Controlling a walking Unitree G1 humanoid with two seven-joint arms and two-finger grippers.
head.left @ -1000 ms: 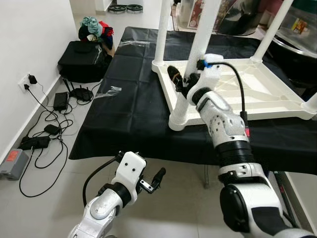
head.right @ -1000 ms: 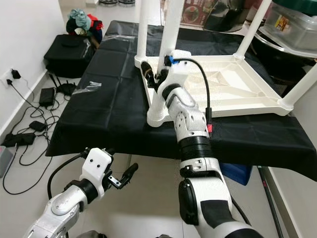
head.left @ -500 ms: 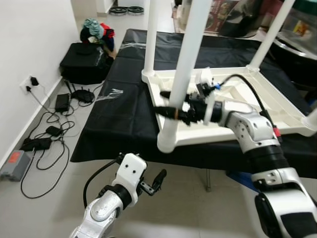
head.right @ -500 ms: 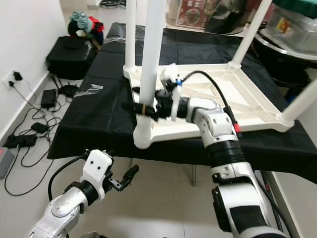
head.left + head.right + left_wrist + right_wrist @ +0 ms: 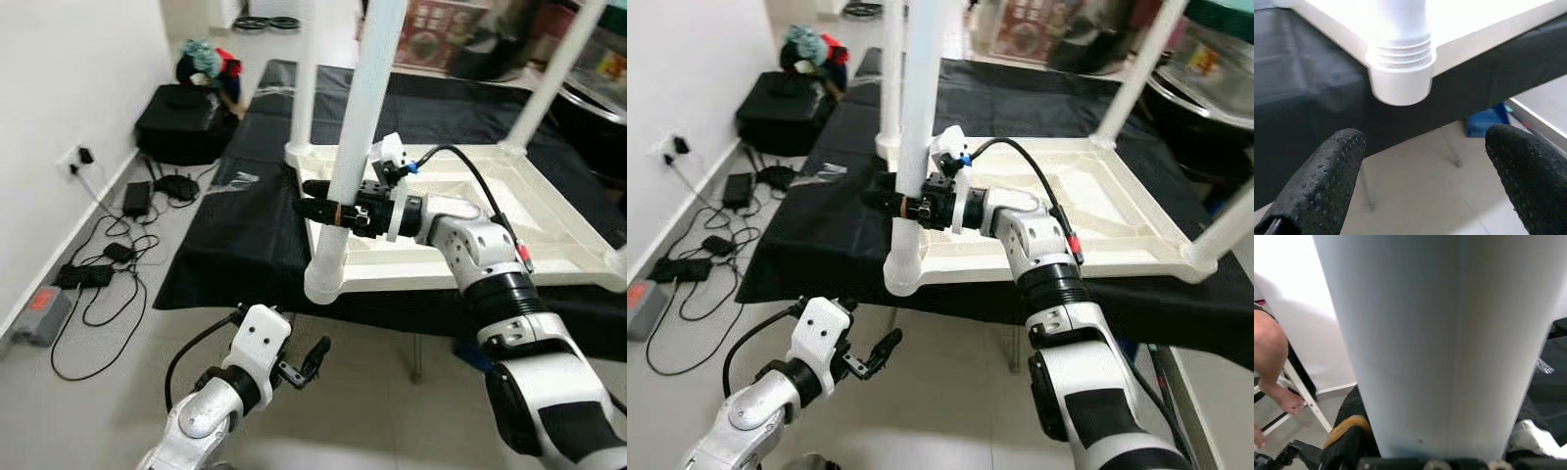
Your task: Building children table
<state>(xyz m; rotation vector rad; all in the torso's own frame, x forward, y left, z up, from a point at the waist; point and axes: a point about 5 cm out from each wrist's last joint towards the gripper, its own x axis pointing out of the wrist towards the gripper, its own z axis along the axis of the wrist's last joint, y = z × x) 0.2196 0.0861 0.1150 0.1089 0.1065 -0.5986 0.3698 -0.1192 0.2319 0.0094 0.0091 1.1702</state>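
A white children's table (image 5: 549, 230) lies upside down on a black-clothed bench (image 5: 240, 245), its round legs pointing up. My right gripper (image 5: 328, 211) reaches in from the right and is shut on the near-left leg (image 5: 364, 88), just above its threaded corner socket (image 5: 1400, 73). In the right wrist view that leg (image 5: 1440, 333) sits between the black fingers (image 5: 1349, 440). That corner hangs past the bench's front edge. My left gripper (image 5: 302, 360) hovers at bench-top height in front of the bench, near that corner, open and holding nothing.
On the floor at left lie cables and chargers (image 5: 108, 255), a black bag (image 5: 181, 122) and a heap of clothes (image 5: 208, 64) by the white wall. A clear plastic wrapper (image 5: 237, 178) rests on the cloth. A person's bare foot (image 5: 1281, 391) stands beyond the leg.
My right gripper swung round from in front of the leg to its side and shut on it. The table's near corner slid toward the bench's front edge. The left arm stayed put.
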